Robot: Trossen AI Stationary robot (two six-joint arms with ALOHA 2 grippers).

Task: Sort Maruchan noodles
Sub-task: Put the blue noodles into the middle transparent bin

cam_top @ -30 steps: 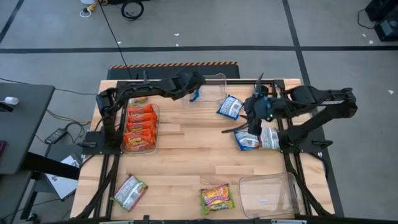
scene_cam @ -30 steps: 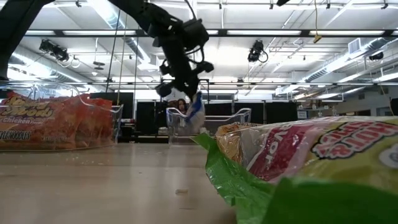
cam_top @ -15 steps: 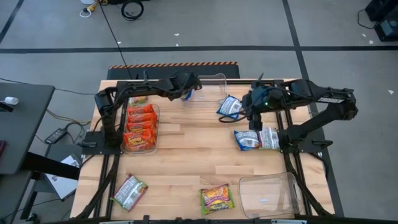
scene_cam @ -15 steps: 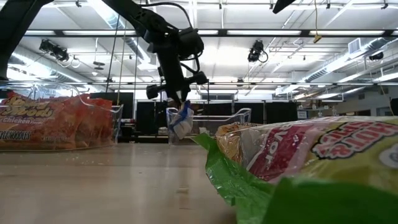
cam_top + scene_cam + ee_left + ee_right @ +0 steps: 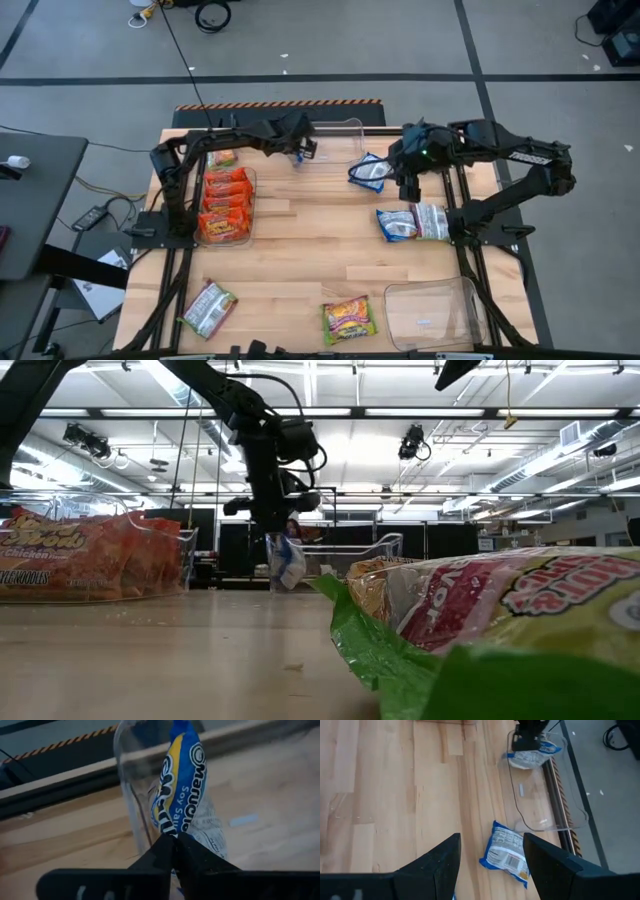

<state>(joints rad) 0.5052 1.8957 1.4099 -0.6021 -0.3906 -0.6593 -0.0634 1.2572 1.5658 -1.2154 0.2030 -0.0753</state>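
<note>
Sort is judged well under halfway. One clear tray (image 5: 247, 178) on the left side is filled with orange-red packets (image 5: 225, 196), stacked in a row; one more packet (image 5: 222, 158) lies just beyond that tray's far end, colour not clearly read.

A blue-and-yellow packet (image 5: 181, 795) is pinched by its edge in the left gripper (image 5: 173, 839) — fingers closed tight on it. It hangs upright at the wall of the far clear tray (image 5: 345, 128), at the far edge of the table; whether it is inside or just outside the tray can't be told. Crinkly plastic, "Maruchan" and "Soy Sauce" can be read on it.

The right gripper (image 5: 408, 187) hovers part open, nothing held, right of centre — above another blue packet (image 5: 506, 852) lying flat, back side up, near the far tray.

Left to do, as seen:
- two more packets (image 5: 414, 223) side by side at the right
- a silver-white and red packet (image 5: 208, 309) at the near left
- a yellow-green packet (image 5: 347, 320) near centre
- a near-right clear tray (image 5: 434, 312), nothing visible in it
</note>
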